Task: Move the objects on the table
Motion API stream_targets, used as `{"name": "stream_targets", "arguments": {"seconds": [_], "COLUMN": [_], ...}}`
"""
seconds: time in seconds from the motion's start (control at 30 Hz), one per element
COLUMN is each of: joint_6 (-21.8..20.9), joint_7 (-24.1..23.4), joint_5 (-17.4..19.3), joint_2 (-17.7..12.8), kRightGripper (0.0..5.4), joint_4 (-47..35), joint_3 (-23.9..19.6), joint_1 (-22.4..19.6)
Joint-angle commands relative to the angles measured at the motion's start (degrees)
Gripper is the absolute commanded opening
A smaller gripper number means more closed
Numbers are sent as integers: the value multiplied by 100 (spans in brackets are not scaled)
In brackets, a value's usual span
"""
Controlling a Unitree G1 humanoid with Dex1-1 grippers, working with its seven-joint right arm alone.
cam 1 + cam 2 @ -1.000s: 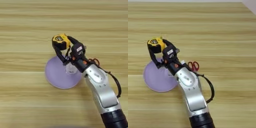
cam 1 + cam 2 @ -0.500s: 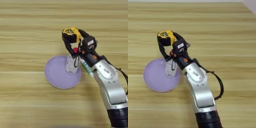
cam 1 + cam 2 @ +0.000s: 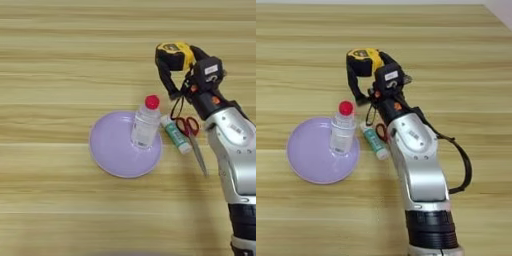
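Note:
My right gripper (image 3: 178, 64) is shut on the yellow-and-black tape measure (image 3: 174, 53), with one black finger down its left side and the other behind its right. It holds the tape measure beyond the right rim of the round lilac plate (image 3: 109, 150). A clear plastic bottle with a red cap (image 3: 145, 125) stands upright on the right part of that plate. Just right of the plate lies the white-and-green glue stick (image 3: 175, 134). The red-handled scissors (image 3: 190, 128) lie beside it, partly under my silver forearm (image 3: 415, 150).
The light wooden table (image 3: 50, 55) fills both views. My forearm crosses the lower right of the picture, over the scissors' blades (image 3: 201, 160).
The gripper has carried the tape measure to the right and farther away, off the plate's far edge. The bottle, glue stick and scissors now show; the plate has stayed put.

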Motion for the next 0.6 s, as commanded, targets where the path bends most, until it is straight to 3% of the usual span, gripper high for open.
{"name": "stream_targets", "arguments": {"seconds": [0.03, 0.6], "joint_6": [-155, -15], "joint_7": [-115, -507], "joint_5": [59, -393], "joint_2": [-206, -808], "kRightGripper": [405, 405], "joint_4": [-49, 1259], "joint_3": [-204, -580], "joint_1": [-534, -777]}}
